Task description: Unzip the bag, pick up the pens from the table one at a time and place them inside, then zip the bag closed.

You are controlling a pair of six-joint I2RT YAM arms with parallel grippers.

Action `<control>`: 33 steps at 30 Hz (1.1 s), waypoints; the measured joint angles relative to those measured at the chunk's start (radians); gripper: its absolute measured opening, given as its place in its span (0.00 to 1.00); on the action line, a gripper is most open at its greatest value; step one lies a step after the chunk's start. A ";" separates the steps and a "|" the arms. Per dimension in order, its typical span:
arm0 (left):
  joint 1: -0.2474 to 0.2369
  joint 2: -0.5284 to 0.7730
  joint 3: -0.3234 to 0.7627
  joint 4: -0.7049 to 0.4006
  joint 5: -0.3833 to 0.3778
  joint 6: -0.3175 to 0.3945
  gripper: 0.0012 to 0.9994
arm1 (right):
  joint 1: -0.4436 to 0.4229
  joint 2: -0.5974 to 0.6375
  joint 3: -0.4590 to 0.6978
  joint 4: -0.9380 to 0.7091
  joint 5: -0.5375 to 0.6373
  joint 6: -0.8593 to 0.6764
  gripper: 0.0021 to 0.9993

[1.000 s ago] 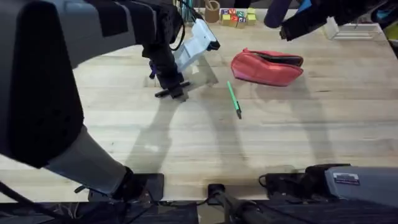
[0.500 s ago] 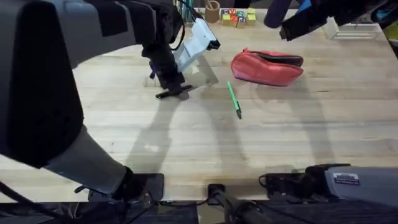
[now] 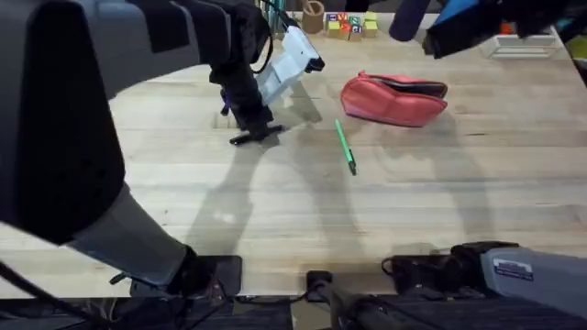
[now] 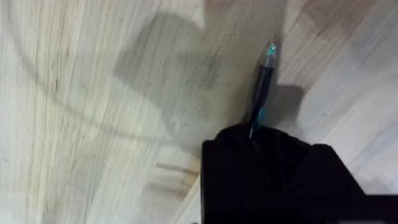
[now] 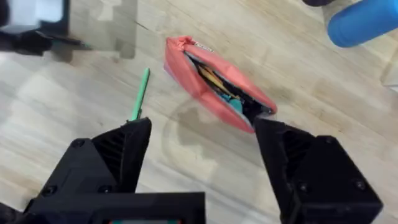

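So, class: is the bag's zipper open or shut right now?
Open. In the right wrist view the bag gapes along its top, and things show inside the dark slit.

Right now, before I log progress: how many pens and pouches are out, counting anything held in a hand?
Pens: 2 (green pen lying on the table; dark pen in the left hand)
Pouches: 1 (pink pouch, unzipped)
Total: 3
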 joint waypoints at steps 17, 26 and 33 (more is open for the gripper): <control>-0.025 0.052 0.277 -0.040 0.023 -0.007 0.04 | 0.000 -0.242 0.000 -0.128 -0.001 0.086 1.00; -0.123 0.052 0.364 -0.008 0.027 0.016 0.04 | 0.000 -0.374 0.000 -0.139 -0.003 0.105 1.00; -0.184 0.052 0.412 0.074 0.062 0.040 0.04 | 0.000 -0.407 0.000 -0.155 -0.003 0.105 1.00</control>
